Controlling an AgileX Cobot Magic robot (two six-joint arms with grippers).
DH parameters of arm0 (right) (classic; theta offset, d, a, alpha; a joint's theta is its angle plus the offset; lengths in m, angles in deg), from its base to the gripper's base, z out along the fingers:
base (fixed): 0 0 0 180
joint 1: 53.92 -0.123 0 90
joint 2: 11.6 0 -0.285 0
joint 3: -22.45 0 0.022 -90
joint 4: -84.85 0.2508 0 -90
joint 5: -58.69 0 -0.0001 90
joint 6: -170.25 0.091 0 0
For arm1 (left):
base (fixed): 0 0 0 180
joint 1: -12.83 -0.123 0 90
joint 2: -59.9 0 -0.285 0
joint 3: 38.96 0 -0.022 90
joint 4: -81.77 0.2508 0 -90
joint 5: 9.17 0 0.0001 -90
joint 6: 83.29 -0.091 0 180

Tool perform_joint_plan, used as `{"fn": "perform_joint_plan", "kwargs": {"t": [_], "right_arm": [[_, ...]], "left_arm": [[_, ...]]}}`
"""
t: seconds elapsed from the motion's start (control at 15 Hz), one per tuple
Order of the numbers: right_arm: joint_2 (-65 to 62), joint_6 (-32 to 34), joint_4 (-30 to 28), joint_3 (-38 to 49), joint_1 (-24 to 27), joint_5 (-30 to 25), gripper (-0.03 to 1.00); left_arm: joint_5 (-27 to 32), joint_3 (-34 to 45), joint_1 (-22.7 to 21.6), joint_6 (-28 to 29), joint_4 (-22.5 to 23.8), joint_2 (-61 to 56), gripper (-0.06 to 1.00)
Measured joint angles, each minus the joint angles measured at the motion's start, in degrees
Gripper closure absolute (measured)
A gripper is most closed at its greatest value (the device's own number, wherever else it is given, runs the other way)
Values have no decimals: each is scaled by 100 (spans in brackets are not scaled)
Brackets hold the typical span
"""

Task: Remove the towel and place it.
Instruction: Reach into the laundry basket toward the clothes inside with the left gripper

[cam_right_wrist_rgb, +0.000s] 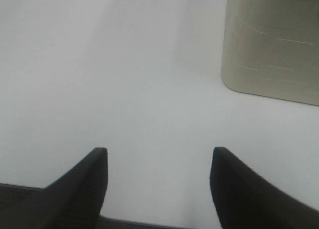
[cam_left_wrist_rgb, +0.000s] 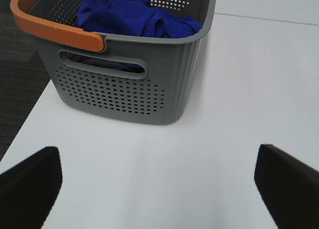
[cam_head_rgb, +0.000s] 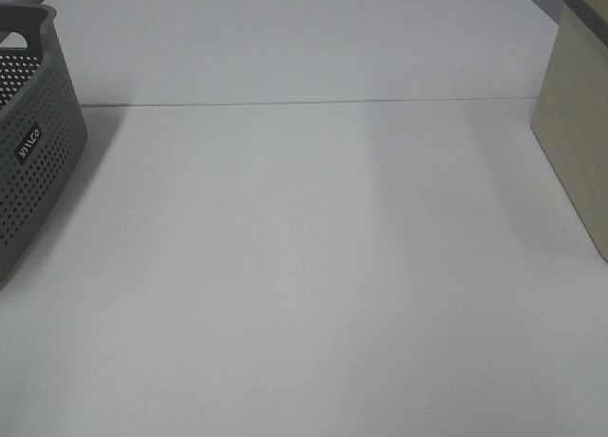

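Towel: the towel [cam_left_wrist_rgb: 134,17] is deep blue and lies crumpled in a heap inside the basket [cam_left_wrist_rgb: 124,94], its top folds rising to about the rim.
Towel to left tool: it lies ahead of the left tool [cam_left_wrist_rgb: 157,152] and well apart from it. The near basket wall and a stretch of bare worktop lie between them.
Left tool: jaws wide and holding nothing, with both dark fingers [cam_left_wrist_rgb: 30,181] over the worktop.
Right tool: the right tool [cam_right_wrist_rgb: 160,152] has its jaws part open and holds nothing. It is over bare worktop with the bin [cam_right_wrist_rgb: 274,45] ahead of it, well apart. The towel does not show in its view.
Basket: grey and perforated, with a slot grip in the near wall and an orange handle [cam_left_wrist_rgb: 55,32] along one rim. In the high view it stands at 9 to 10 o'clock, cut off by the edge.
Bin: beige with smooth sides and a darker rim, at 2 to 3 o'clock in the high view, also cut off by the edge.
Worktop: the worktop [cam_head_rgb: 304,266] is white and matte. A thin seam [cam_head_rgb: 304,103] runs across it toward the 12 o'clock side.
Room: a dark carpeted floor [cam_left_wrist_rgb: 17,89] shows past the worktop edge beside the basket.
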Motion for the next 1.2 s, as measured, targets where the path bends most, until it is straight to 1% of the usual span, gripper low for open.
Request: {"fn": "perform_joint_plan", "kwargs": {"t": [1.0,1.13,1.2], "right_arm": [[0,0,0,0,0,0,36],[0,0,0,0,0,0,36],[0,0,0,0,0,0,36]], "left_arm": [[0,0,0,-6,0,0,-4],[0,0,52,-120,-40,0,-4],[0,0,149,-315,-120,0,-4]]}}
